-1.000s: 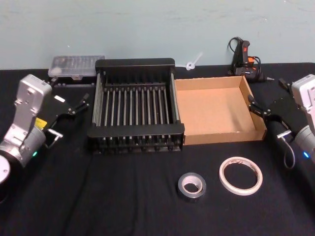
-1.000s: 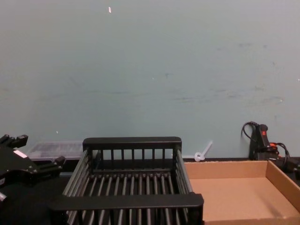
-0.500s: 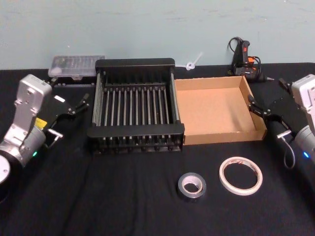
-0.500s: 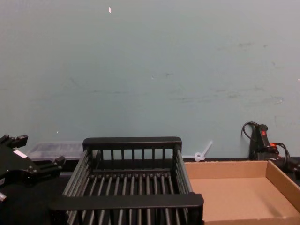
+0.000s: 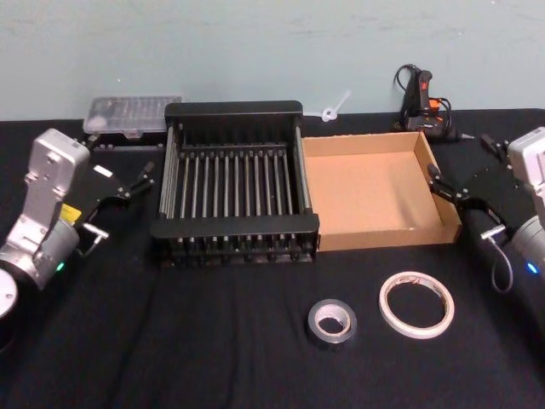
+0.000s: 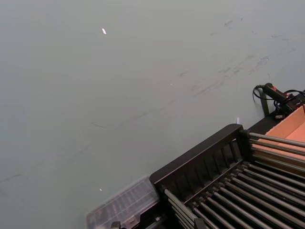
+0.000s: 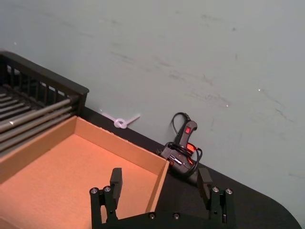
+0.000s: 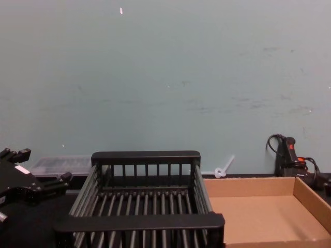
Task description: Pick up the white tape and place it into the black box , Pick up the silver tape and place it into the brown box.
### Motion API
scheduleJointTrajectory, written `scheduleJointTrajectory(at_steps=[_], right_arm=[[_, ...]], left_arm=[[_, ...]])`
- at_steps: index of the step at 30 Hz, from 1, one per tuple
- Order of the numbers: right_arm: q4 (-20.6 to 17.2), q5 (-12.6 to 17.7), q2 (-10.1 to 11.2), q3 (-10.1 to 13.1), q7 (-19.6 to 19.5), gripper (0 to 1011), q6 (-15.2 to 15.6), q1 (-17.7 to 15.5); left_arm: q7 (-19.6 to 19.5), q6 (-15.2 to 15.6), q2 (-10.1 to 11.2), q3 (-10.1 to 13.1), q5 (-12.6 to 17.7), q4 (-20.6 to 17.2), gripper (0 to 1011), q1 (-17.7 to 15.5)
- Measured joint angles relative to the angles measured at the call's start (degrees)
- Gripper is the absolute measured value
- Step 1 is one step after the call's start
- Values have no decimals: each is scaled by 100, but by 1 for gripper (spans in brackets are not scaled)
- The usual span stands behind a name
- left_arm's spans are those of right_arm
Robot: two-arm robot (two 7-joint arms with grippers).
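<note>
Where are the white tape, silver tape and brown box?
white tape [image 5: 416,320]: head view, on the near side of its ring band.
silver tape [image 5: 332,334]: head view, on its grey band, near side.
brown box [image 5: 368,196]: head view, on its bare cardboard floor.

A workshop or lab bench: a black-draped table [image 5: 213,349] against a scuffed pale teal wall [image 8: 165,77], a glue gun [image 5: 421,102] and clear parts case [image 5: 132,113] at the back.
</note>
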Motion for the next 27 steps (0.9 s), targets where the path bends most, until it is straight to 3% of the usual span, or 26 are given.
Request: scheduleJointTrajectory(at_steps=[10, 22, 27], right_arm=[[-456, 362, 133, 325, 321, 1002, 207, -287], [-1335, 805, 618, 859, 817, 1002, 741, -913], [-1600, 933, 725, 1029, 954, 1002, 873, -1171]], left_arm=[[0, 0, 0, 0, 0, 0, 1001, 0], [0, 0, 0, 0, 0, 0, 1001, 0], [0, 0, 0, 0, 0, 0, 1001, 0]])
